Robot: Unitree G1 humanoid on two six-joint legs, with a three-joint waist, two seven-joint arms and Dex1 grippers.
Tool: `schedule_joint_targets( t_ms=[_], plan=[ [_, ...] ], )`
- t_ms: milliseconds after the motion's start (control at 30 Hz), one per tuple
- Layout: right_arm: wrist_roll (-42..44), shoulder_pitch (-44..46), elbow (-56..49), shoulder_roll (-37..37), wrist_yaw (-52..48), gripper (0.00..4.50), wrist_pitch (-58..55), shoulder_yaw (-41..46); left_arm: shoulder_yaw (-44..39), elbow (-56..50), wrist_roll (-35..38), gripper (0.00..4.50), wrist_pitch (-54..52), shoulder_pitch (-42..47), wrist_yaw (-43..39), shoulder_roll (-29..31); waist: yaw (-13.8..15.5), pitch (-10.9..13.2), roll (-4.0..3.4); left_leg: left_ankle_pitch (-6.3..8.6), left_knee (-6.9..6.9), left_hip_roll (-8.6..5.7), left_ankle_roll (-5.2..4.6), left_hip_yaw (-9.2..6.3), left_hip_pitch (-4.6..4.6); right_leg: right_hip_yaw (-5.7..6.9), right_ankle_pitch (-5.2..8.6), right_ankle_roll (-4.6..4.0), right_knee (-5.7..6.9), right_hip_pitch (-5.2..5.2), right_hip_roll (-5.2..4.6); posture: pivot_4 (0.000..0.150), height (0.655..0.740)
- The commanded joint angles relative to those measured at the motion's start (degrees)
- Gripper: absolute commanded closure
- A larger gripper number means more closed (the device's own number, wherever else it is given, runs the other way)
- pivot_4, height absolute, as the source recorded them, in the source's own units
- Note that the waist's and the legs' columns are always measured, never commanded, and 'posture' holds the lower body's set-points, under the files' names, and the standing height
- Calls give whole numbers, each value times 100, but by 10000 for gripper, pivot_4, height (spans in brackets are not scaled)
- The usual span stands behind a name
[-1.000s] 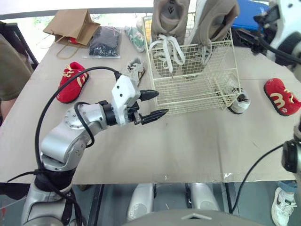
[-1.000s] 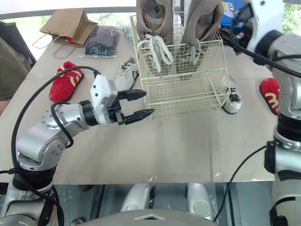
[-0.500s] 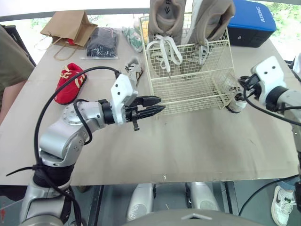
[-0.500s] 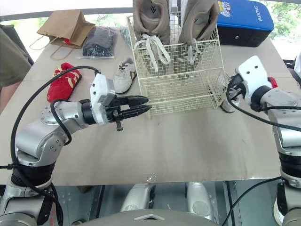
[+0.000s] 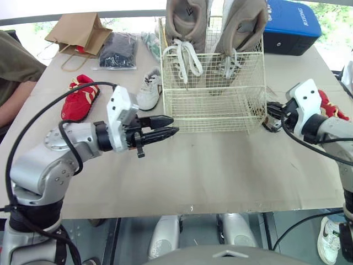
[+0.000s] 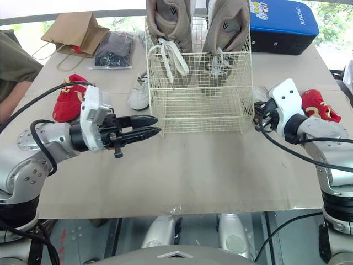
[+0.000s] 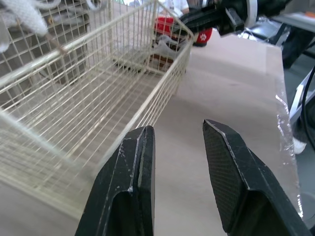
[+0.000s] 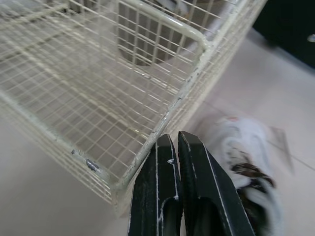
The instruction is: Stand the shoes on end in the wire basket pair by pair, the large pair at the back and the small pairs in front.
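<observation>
At the front right corner of the basket (image 5: 215, 105), a small white shoe (image 8: 246, 152) lies on the table (image 5: 220, 165) just past the right gripper (image 8: 176, 136), which is pinched closed and empty. That makes the right arm the nearer one. Left gripper (image 5: 175, 124) is narrowly open and empty, aimed at the front left corner; shoe's long axis is hard to read.
</observation>
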State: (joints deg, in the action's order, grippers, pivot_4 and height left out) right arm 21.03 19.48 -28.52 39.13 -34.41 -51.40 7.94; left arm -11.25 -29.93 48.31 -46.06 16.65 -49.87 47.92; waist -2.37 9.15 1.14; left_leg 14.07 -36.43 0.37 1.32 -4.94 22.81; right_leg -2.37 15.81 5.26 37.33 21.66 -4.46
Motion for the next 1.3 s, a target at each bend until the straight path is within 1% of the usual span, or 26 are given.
schedule_joint_targets(
  t_ms=[33,133,167,233,267,333,367,467,500,533,633,700,767,833,967,1033,1200,1267,1300],
  plan=[
    [295,-88,-462,13,-56,45000,-80,118,-141,-197,207,27117,-27,56,15,56,0,0,0,0,0,0,0,0,0,0,0,0,0,0,0,1500,7400],
    [49,-211,-498,115,176,45000,72,280,-74,-211,289,27117,-34,142,25,32,1,0,0,0,0,0,0,0,0,0,0,0,-1,1,0,1500,7400],
    [94,-219,-447,96,257,45000,43,525,-56,-221,360,27117,-65,188,42,7,7,0,0,0,0,0,0,0,0,0,0,0,-1,1,0,1500,7400],
    [302,-428,-517,264,107,39868,-11,1122,-29,-276,629,27592,-201,289,-1,-6,37,1,1,0,0,-2,0,1,2,0,0,0,-1,0,-2,1500,7400],
    [426,-529,-585,334,56,36377,-122,1444,-21,-303,728,27592,-228,347,24,-37,73,2,2,0,-1,-4,0,1,3,1,0,0,-1,-1,-4,1500,7400],
    [755,-798,-765,527,-125,27538,-407,2063,-8,-340,1080,22336,-390,493,97,-85,149,2,4,0,-3,-7,0,1,6,2,0,0,-5,-2,-8,1500,7400],
    [895,-918,-841,603,-152,22344,-600,2335,23,-360,1210,19524,-456,562,111,-89,166,2,4,0,-3,-7,0,1,6,3,0,0,-6,-4,-8,1500,7400],
    [1087,-1332,-1042,814,-157,7116,-994,2816,101,-379,1549,5484,-611,779,243,-157,162,2,5,0,-4,-5,0,-1,4,4,0,0,-2,-5,-6,1500,7400],
    [998,-1442,-1085,841,-30,3881,-1066,2898,142,-373,1618,1926,-644,867,302,-195,154,1,6,0,-5,-5,-1,0,4,4,0,0,0,-6,-6,1500,7400],
    [946,-1499,-1132,829,126,718,-1186,2964,185,-350,1703,263,-688,967,372,-243,157,1,6,0,-8,-5,0,1,1,2,0,0,3,-7,-6,1500,7400],
    [853,-1538,-1310,642,584,718,-1322,3062,326,-252,1847,263,-808,1263,578,-351,135,0,10,0,-19,-6,-1,3,0,0,0,0,12,-9,-6,1500,7400],
    [870,-1574,-1349,566,709,718,-1421,3116,367,-212,1963,263,-882,1385,721,-420,136,0,10,0,-20,-6,0,6,-5,-5,0,1,18,-9,-4,1500,7400],
    [903,-1520,-1384,361,1025,718,-1926,2939,526,-42,2018,263,-928,1711,836,-619,142,-2,13,0,-20,-6,0,5,-5,-5,0,1,17,-9,-4,1500,7400],
    [708,-1553,-1369,331,1318,718,-2084,2772,681,39,1992,263,-970,1912,912,-765,169,-1,27,0,-23,-6,0,-1,0,2,0,0,16,-10,-4,1500,7400],
    [91,-1293,-737,175,2125,718,-2311,2850,942,195,1864,263,-994,2226,973,-1034,158,-1,26,0,-28,-14,0,2,6,-3,0,1,12,-10,-10,1500,7400],
    [-163,-1177,-528,231,2370,718,-2271,2735,1015,326,1852,263,-1005,2365,953,-1144,154,-1,25,0,-28,-14,0,2,6,-3,0,1,11,-9,-9,1500,7400],
    [-533,-953,5,391,2516,718,-1989,2422,1110,412,1772,263,-952,2519,938,-1375,132,-1,23,0,-26,-12,0,2,2,-5,0,1,12,-8,-5,1500,7400],
    [-732,-701,650,709,2540,718,-2127,1949,1126,542,1633,263,-879,2536,780,-1368,132,-1,23,0,-25,-12,0,2,3,-4,0,1,11,-8,-6,1500,7400],
    [-762,-530,992,712,2539,718,-2022,1892,1128,595,1578,263,-841,2518,725,-1378,127,-1,23,0,-26,-12,0,5,3,-7,0,1,10,-8,-7,1500,7400]
  ],
)
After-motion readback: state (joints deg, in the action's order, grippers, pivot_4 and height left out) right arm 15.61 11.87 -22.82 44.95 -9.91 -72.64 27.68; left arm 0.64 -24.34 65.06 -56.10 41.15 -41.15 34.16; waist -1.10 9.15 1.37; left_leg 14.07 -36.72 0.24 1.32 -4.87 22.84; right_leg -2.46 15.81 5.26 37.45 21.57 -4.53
